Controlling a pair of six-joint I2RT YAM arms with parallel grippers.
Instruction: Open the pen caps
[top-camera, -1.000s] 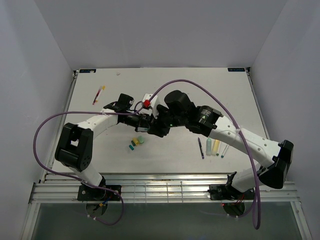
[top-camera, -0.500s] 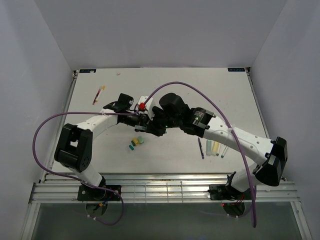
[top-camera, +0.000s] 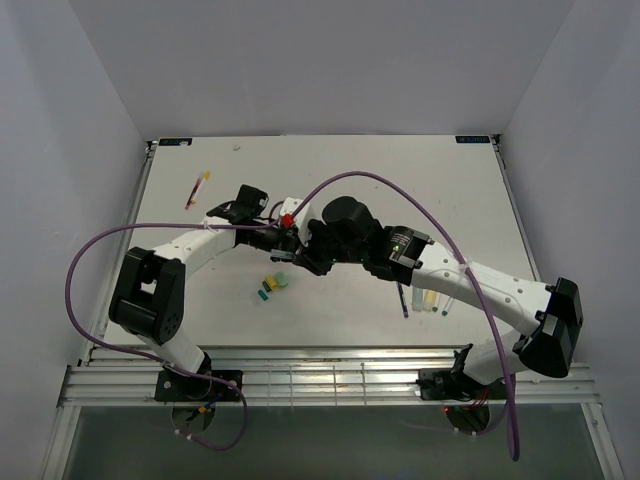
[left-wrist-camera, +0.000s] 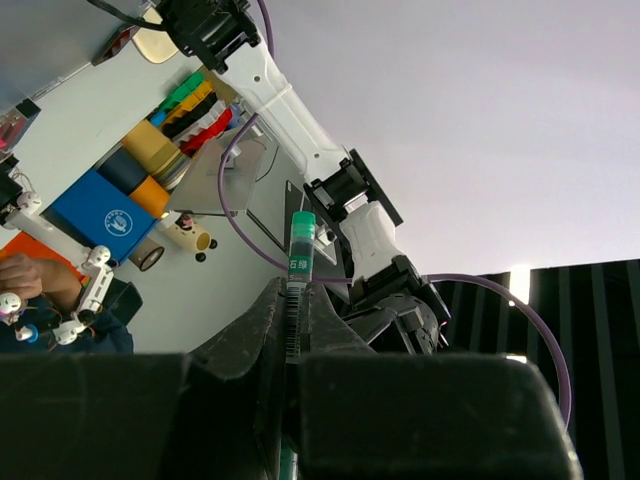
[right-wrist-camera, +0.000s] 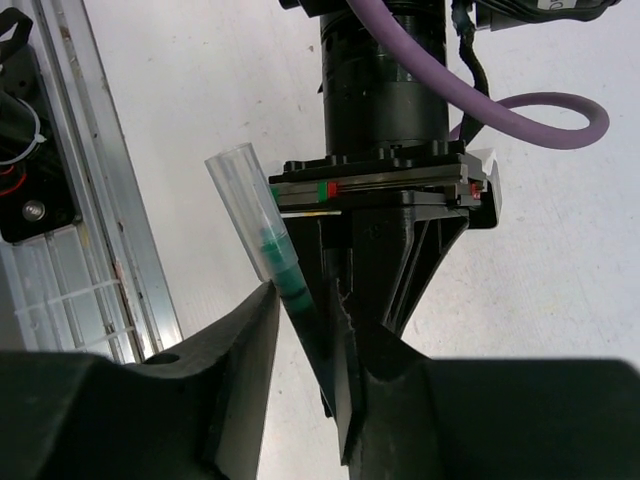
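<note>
My left gripper (top-camera: 283, 243) is shut on a thin pen (left-wrist-camera: 301, 242) with a green end and a barcode label, which sticks out past its fingertips. The right gripper (top-camera: 303, 255) meets it nose to nose above the table's middle. In the right wrist view the same pen (right-wrist-camera: 290, 285) runs slantwise between the right gripper's (right-wrist-camera: 305, 300) fingers. Its clear cap (right-wrist-camera: 243, 200) covers the green tip and sits just beyond the fingertips. Both fingers are narrowed onto the pen. Four loose pen caps (top-camera: 272, 284), yellow, light green, dark green and teal, lie on the table below the grippers.
Several pens (top-camera: 425, 296) lie side by side under the right forearm, a dark one (top-camera: 402, 297) leftmost. A red-ended pen (top-camera: 197, 188) lies at the back left. Purple cables (top-camera: 400, 190) arc over both arms. A metal rail (top-camera: 300, 375) runs along the near edge.
The right arm has swung left and lower, bringing its gripper up against the left one and narrowing its jaws around the pen. The left arm has stayed still.
</note>
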